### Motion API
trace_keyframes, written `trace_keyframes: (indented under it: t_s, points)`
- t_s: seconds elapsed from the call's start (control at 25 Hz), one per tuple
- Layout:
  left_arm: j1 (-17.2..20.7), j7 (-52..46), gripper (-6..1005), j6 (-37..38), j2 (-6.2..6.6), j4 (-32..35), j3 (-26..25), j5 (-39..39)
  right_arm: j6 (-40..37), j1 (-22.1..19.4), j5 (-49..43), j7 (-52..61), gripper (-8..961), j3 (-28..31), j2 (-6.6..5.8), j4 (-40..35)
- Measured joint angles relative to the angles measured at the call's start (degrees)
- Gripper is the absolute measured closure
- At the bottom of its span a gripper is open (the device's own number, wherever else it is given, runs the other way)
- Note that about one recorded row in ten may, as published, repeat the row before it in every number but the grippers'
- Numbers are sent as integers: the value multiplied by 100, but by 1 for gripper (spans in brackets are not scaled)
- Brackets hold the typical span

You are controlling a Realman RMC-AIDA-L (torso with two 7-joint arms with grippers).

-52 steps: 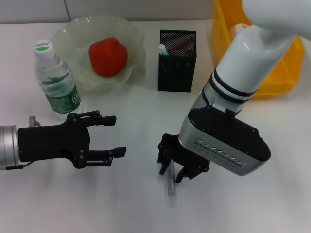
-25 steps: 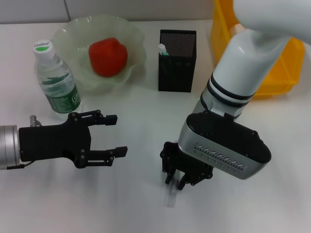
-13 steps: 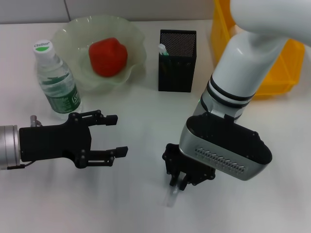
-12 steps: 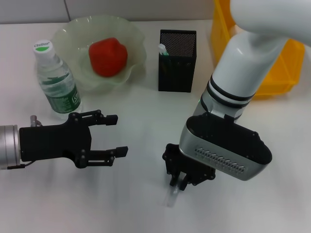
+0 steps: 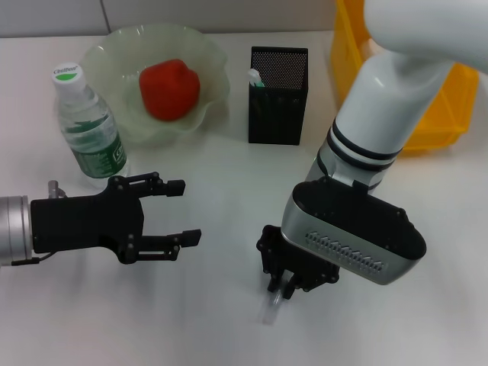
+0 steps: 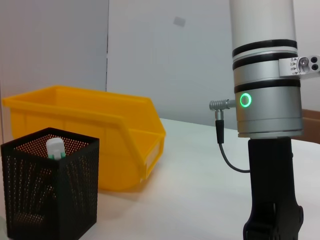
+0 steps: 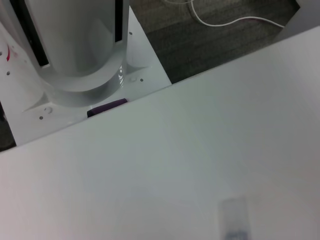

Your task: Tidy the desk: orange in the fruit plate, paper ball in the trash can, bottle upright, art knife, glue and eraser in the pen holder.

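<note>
The orange (image 5: 169, 89) lies in the pale-green fruit plate (image 5: 210, 55) at the back left. Beside the plate, the bottle (image 5: 88, 126) stands upright. The black mesh pen holder (image 5: 278, 95) (image 6: 50, 187) holds a white-capped glue stick (image 5: 255, 76) (image 6: 56, 147). The yellow trash can (image 5: 446, 99) (image 6: 100, 145) is at the back right. My right gripper (image 5: 281, 286) points down at the table's front middle, shut on a pale translucent art knife (image 5: 271, 309) (image 7: 234, 218). My left gripper (image 5: 183, 213) hovers open at the left, holding nothing. The paper ball shows partly in the trash can, and the eraser is out of view.
My right forearm (image 5: 389, 114) (image 6: 267, 100) rises over the table between the pen holder and the trash can. White table (image 5: 206, 305) stretches between the two grippers. In the right wrist view the robot's base (image 7: 75, 55) stands beyond the table's front edge.
My right gripper has lowered a little toward the front edge and its fingers have closed around the art knife, which now shows shorter below them. The left arm has not moved.
</note>
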Motion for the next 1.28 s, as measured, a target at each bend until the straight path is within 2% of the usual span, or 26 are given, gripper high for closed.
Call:
trace_keyframes:
  t_s: [0.12, 0.32, 0.36, 0.4, 0.52, 0.56, 0.6, 0.76, 0.92, 0.96, 1.12, 1.28]
  points:
    - [14, -6, 185, -20, 0, 0, 0, -1, -11, -135, -17, 54, 812, 5, -21, -171]
    - [39, -17, 185, -35, 0, -13, -67, -5, -303, -363, -277, 195, 814, 513, -49, -503]
    - [44, -21, 185, -22, 0, -18, -87, -10, -558, -417, -479, 283, 814, 908, -49, -626]
    - [54, -21, 185, -9, -1, -22, -93, -35, -558, -417, -479, 283, 814, 908, -49, -626]
    - [115, 4, 184, 8, -25, -28, -97, -145, -847, -502, -586, 382, 815, 1382, -50, -786]
    - [138, 14, 184, 17, -40, -27, -96, -190, -1072, -609, -658, 440, 815, 1714, -59, -950]
    - [138, 14, 184, 17, -40, -27, -96, -190, -1072, -609, -658, 440, 815, 1714, -59, -950]
    - [175, 14, 184, 61, -52, -45, -101, -277, -1696, -1042, -762, 526, 816, 2569, -62, -1562]
    - [214, 15, 184, 104, -53, -48, -104, -350, -1955, -1353, -762, 599, 816, 2992, -62, -1948]
    - [227, 17, 184, 128, -52, -50, -105, -378, -2153, -1563, -740, 624, 816, 3300, -62, -2157]
    - [316, 18, 184, 224, -51, -68, -106, -452, -2375, -1826, -661, 680, 815, 3749, -59, -2317]
    - [436, 24, 184, 365, -72, -85, -106, -483, -2868, -2431, 28, 750, 815, 5015, -64, -2317]
